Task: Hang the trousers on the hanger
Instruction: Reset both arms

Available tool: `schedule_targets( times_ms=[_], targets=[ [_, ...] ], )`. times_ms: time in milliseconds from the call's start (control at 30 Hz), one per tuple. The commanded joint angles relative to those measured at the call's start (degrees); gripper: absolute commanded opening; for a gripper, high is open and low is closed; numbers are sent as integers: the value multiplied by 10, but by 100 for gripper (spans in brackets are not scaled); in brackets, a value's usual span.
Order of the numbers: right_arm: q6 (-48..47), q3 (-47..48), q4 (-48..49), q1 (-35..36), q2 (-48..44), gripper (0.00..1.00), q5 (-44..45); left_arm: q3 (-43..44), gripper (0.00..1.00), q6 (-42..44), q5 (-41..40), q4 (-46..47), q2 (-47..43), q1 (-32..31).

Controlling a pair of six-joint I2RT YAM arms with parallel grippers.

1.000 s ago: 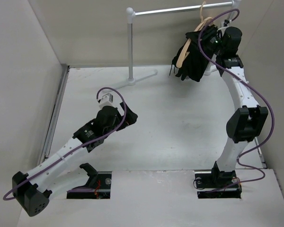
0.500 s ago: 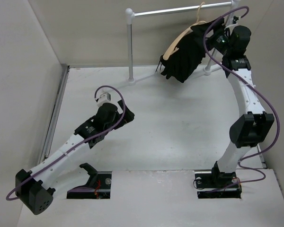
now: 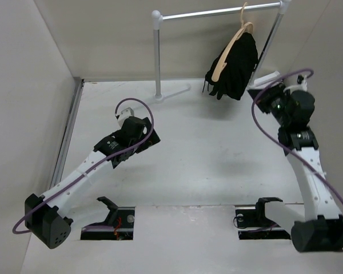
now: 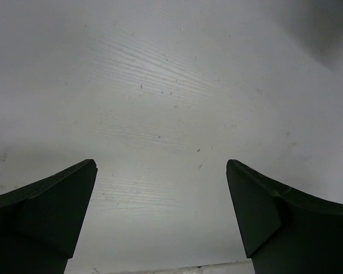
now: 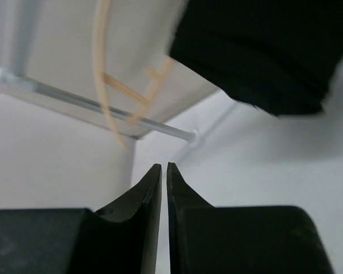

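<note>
The black trousers point(image 3: 235, 67) hang folded over the tan wooden hanger point(image 3: 224, 57), whose hook sits on the rail at the back right. In the right wrist view the trousers point(image 5: 263, 51) fill the upper right and the hanger point(image 5: 106, 74) shows as thin tan strips at upper left. My right gripper point(image 3: 262, 96) is shut and empty, just below and right of the trousers, apart from them; it also shows in the right wrist view point(image 5: 163, 169). My left gripper point(image 3: 151, 138) is open and empty, low over the table at mid-left; in the left wrist view point(image 4: 161, 165) only bare table lies between its fingers.
A white-and-grey rail stand point(image 3: 158, 54) stands at the back, its bar point(image 3: 217, 11) running right and its foot point(image 3: 166, 94) on the table. Walls close in on the left, back and right. Both arm bases sit at the near edge.
My right gripper has let go of the trousers and hanger and dropped down and back toward the near right. The trousers swung and now hang from the rail. The left arm shifted slightly.
</note>
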Motion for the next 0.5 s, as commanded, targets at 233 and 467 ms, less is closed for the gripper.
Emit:
schedule_targets(
  times_ms=[233, 467],
  targets=[
    [-66, -300, -243, 37, -221, 34, 245, -8, 100, 7, -16, -28, 2, -16],
    [-64, -293, -289, 75, -232, 65, 302, 13, 100, 9, -18, -20, 39, -40]
  ],
)
